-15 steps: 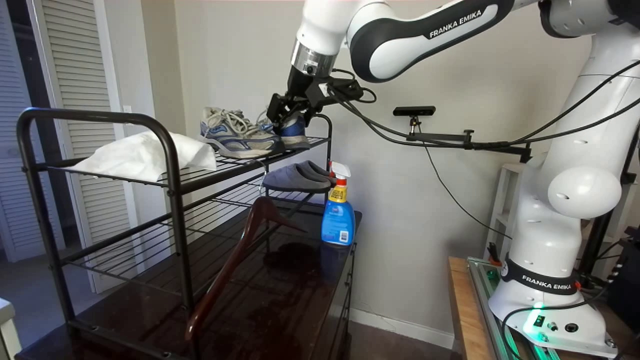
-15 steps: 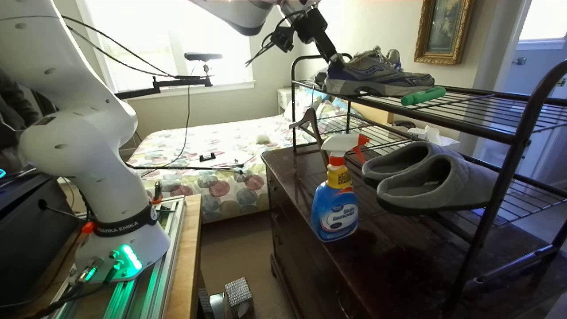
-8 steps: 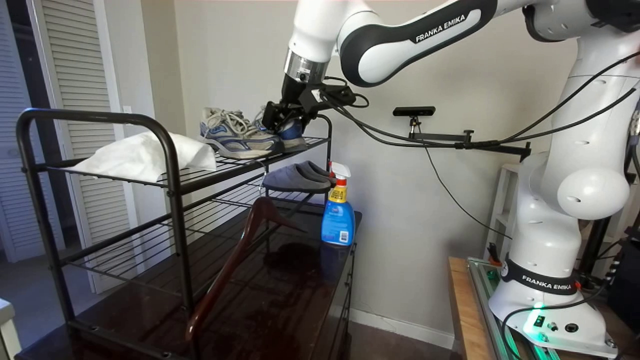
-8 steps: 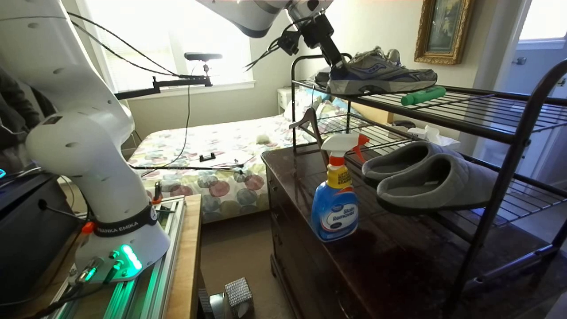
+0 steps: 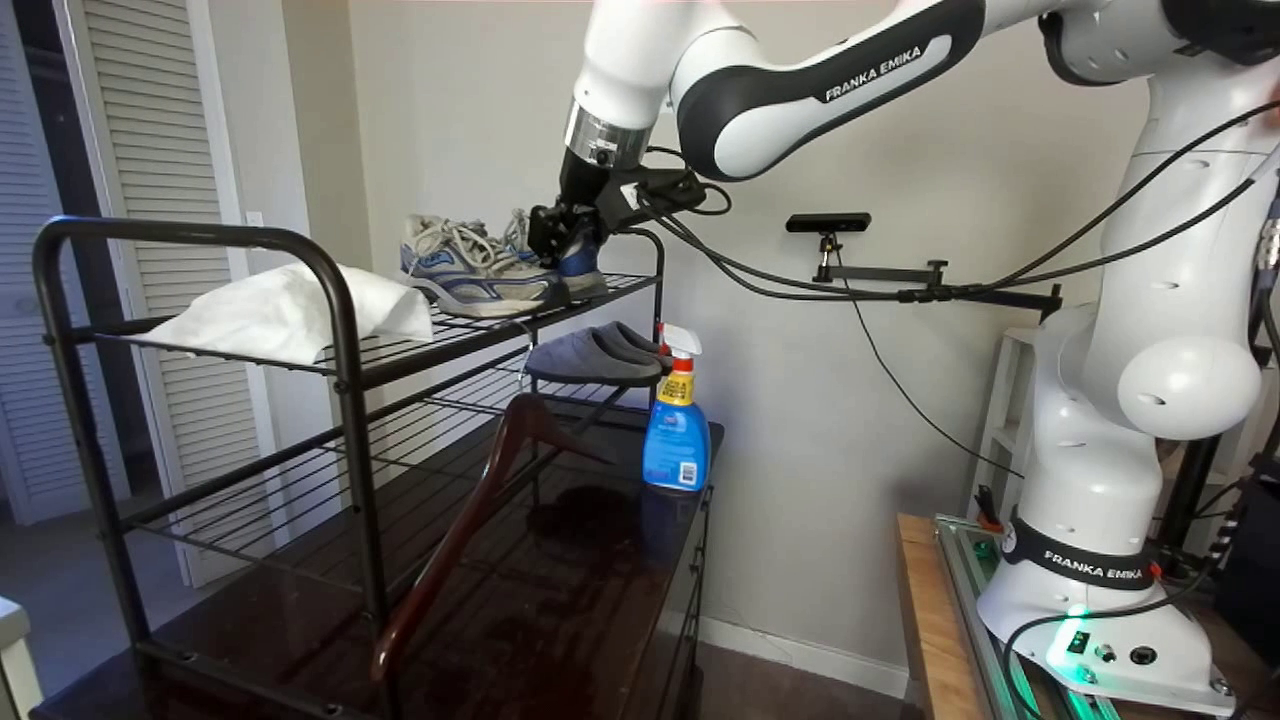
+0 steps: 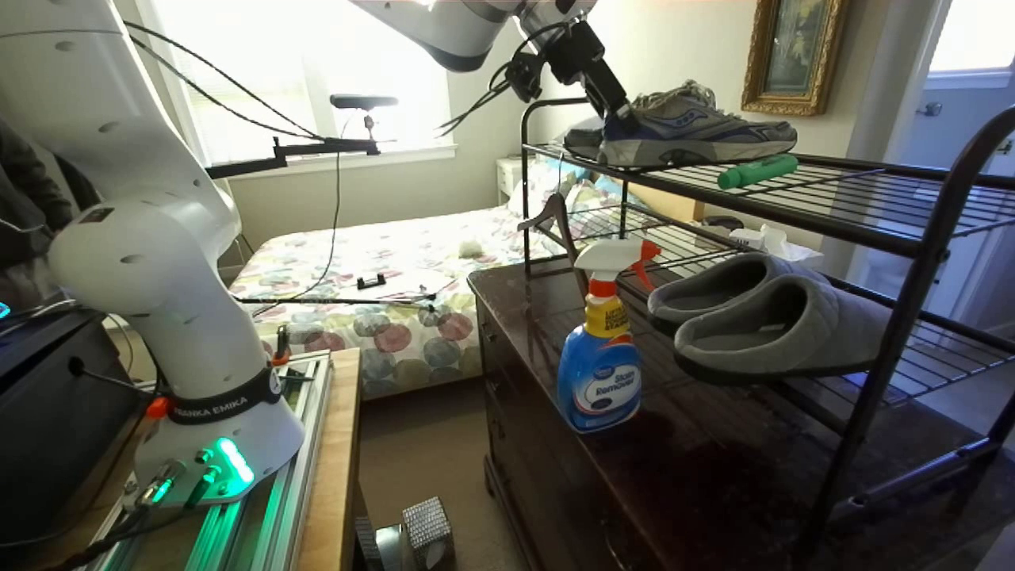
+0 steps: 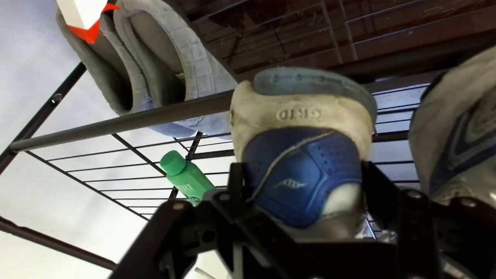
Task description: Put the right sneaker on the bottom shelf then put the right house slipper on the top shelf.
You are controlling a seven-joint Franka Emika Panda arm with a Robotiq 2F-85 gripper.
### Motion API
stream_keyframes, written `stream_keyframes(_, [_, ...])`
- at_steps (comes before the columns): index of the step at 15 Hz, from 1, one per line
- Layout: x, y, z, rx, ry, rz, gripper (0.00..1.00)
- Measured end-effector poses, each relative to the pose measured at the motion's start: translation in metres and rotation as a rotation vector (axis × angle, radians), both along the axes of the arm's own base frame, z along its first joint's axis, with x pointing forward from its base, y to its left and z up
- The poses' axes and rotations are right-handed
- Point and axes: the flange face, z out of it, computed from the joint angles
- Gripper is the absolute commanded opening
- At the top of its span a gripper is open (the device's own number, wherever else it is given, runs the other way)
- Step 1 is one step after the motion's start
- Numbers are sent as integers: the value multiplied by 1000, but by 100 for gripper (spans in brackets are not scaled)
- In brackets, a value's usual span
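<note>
My gripper (image 7: 303,176) is closing around the heel of the sneaker (image 6: 702,135), which I take for the right one; its twin (image 5: 480,275) sits just beside my grip. From my gripper the sneaker's long axis runs straight ahead, toe farthest from me, on or just over the top shelf (image 6: 840,224), I cannot tell which. The bottom shelf (image 5: 240,473) lies below me, slippers (image 6: 793,345) on it, so I judge I must draw the sneaker back past the top shelf's edge before lowering it.
</note>
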Motion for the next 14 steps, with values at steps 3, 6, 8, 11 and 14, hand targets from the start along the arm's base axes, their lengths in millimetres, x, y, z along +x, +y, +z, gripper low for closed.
stream_keyframes(3, [1,3,2,-4,-8,30,49])
stream_keyframes(6, [-6,4,22,-20,-34,93,49])
stream_keyframes(8, [-21,0,47,-47,-60,121,49])
stream_keyframes(11, [-57,-8,82,-94,-96,153,49])
stream_keyframes(14, [-102,-7,96,-103,-65,251,49])
